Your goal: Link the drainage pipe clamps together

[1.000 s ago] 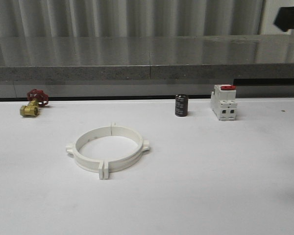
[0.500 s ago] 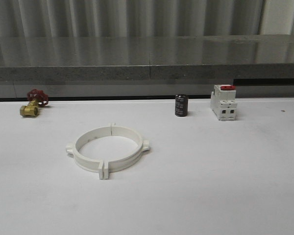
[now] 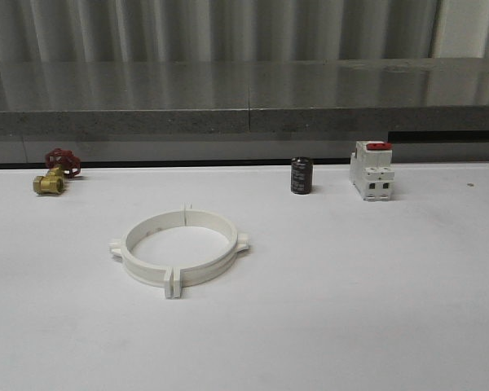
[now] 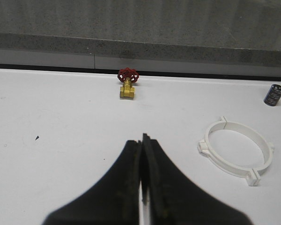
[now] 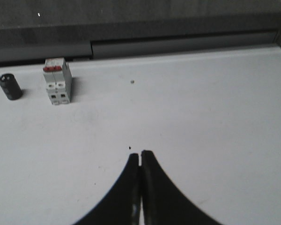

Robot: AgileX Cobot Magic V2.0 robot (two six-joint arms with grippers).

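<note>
No legible text, label, brand, number or sign on any item. The small black cylindrical capacitor (image 3: 301, 175) carries pale markings on its sleeve, too small and blurred to read. The white boxy breaker with a red top (image 3: 371, 169) shows no readable print on its face. The white plastic ring of two joined half-clamps (image 3: 178, 248) and the brass valve with a red handwheel (image 3: 54, 172) bear no visible lettering.
</note>
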